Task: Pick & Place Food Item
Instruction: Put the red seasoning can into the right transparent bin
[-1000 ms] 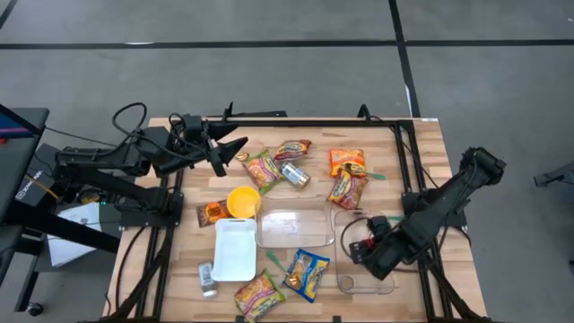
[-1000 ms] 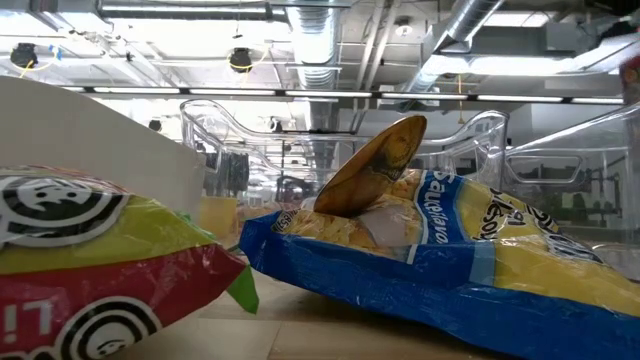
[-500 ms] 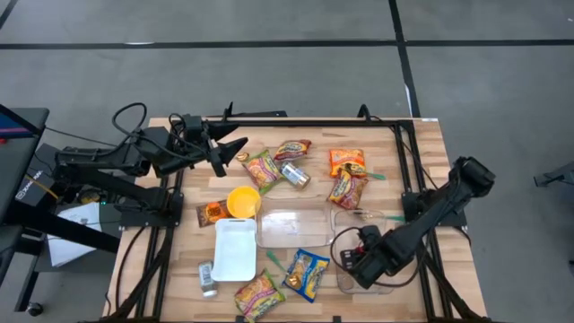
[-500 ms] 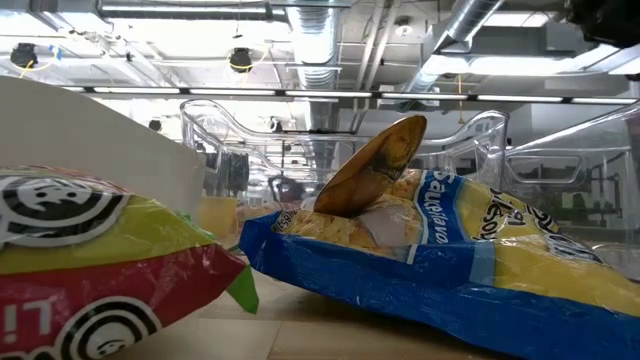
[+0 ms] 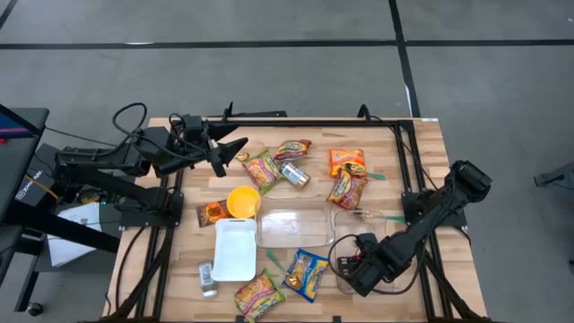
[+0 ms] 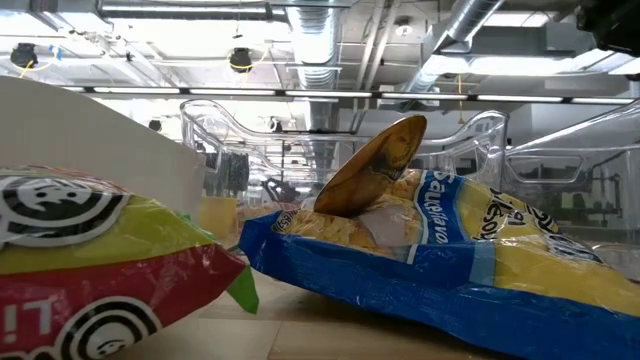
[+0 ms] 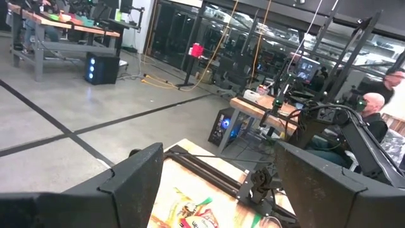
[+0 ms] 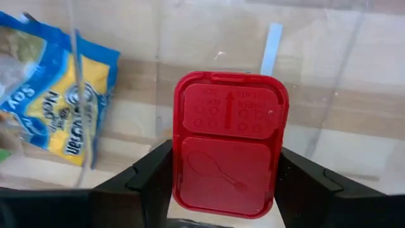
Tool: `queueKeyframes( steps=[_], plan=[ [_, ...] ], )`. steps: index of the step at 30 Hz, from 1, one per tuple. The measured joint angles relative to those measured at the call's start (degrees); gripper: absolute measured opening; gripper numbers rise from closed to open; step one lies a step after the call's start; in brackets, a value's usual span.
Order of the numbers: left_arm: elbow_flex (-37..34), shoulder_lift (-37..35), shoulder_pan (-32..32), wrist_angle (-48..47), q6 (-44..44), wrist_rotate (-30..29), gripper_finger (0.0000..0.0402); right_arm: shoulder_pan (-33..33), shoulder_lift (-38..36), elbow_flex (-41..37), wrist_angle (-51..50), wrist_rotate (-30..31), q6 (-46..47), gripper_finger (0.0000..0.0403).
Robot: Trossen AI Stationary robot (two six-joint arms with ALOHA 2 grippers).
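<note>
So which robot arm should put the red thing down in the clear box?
The right one. Its end effector already grips the red container and hangs over the clear box. The left end effector waits open at the table's far corner.

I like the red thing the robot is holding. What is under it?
Under the red pack, held by the right tool, shows a clear plastic container on the wooden table. A blue-and-yellow snack bag lies beside. What lies directly beneath is covered.

Glossy red plastic pack (image 8: 229,144), wooden table (image 5: 430,152)
</note>
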Motion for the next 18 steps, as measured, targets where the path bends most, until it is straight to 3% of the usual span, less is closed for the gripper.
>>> queueKeyframes(
  steps=[18],
  plan=[
    [0.0,0.0,0.0,0.0,1.1,0.0,0.0297,0.3,0.0,0.0,2.4,-1.4,-1.9,0.0240]
  ],
)
